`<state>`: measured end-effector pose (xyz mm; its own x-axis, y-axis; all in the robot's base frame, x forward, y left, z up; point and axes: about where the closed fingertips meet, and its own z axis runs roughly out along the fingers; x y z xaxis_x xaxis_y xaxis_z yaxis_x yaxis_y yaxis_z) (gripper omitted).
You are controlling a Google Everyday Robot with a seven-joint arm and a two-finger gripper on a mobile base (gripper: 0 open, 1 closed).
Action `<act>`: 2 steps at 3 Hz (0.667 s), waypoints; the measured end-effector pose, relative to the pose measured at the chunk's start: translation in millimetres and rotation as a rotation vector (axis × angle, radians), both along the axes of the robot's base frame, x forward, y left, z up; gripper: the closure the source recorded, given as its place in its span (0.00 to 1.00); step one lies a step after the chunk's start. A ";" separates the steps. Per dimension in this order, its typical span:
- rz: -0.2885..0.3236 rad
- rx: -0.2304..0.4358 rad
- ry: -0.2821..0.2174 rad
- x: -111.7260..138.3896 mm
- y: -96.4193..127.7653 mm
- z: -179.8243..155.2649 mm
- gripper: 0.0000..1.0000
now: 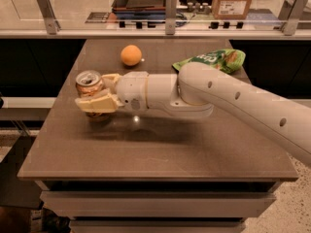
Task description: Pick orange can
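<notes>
The orange can [88,80] is held upright just above the brown table [160,144], near its left edge, its silver pull-tab top showing. My gripper [93,91] reaches in from the right and sits around the can. One cream finger [97,102] crosses the can's front and the other lies behind it. The fingers look closed on the can's sides. The can's base is just off the table.
A round orange fruit [130,55] lies at the back of the table. A green chip bag [214,59] lies at the back right, partly behind my arm. A glass-railed counter [165,25] runs behind the table. The table's left edge is close to the can.
</notes>
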<state>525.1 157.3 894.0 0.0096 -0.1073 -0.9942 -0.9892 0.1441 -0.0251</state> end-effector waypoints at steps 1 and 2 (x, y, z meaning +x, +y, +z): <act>0.006 -0.006 -0.045 9.6 -5.2 21.4 1.00; 0.006 -0.006 -0.045 9.5 -5.1 21.4 1.00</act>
